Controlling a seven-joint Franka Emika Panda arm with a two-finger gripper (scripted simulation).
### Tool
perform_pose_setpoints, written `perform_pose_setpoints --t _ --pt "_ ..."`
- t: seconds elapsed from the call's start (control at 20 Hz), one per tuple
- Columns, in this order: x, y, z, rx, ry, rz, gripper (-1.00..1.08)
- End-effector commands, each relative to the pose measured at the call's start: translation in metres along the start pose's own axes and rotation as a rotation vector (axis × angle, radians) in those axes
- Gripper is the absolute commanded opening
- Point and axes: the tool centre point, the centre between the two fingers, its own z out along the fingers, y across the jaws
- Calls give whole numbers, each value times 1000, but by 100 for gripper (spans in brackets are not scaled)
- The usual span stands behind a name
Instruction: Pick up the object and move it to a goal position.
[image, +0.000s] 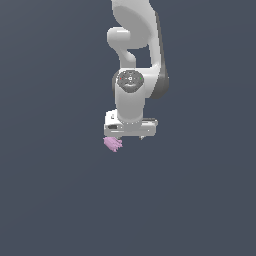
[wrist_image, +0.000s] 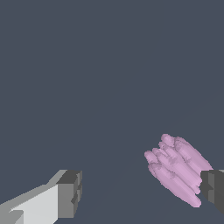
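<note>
Flat dark slate-blue ground fills both views, with no edges, markings or visible goal marker. On it lies the object (image: 113, 144), a small pale pink-lilac lump with short finger-like lobes, sitting just below the exterior view's left end of the white gripper (image: 131, 134). The gripper hangs from the upright white arm (image: 135, 60), pointing down. In the wrist view its fingers are spread wide apart: one dark pad (wrist_image: 70, 193) stands well clear of the object (wrist_image: 177, 170), while the other pad (wrist_image: 213, 186) appears to touch or nearly touch the object's side. So the object is between the fingers but far off-centre, and nothing is pinched. To grasp well, my judgement is that the hand should shift sideways until the object sits midway, then close gently across the lobes. The wrist view shows the finger gap and the lobes best; only the exterior view shows the arm's posture. Neither makes the height above the ground certain.
</note>
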Motion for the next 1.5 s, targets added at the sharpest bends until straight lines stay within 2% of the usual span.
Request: perform_pose_setpoints --t 0.0,0.4,0.75,1.1,1.45 --pt "0 0 0 0 0 0 100" --pt "3 -6 -17 18 12 18 100" --pt "3 -4 -15 17 13 3 100" --pt "0 5 -9 13 17 -66 100" --pt "-6 20 2 6 24 -188 100"
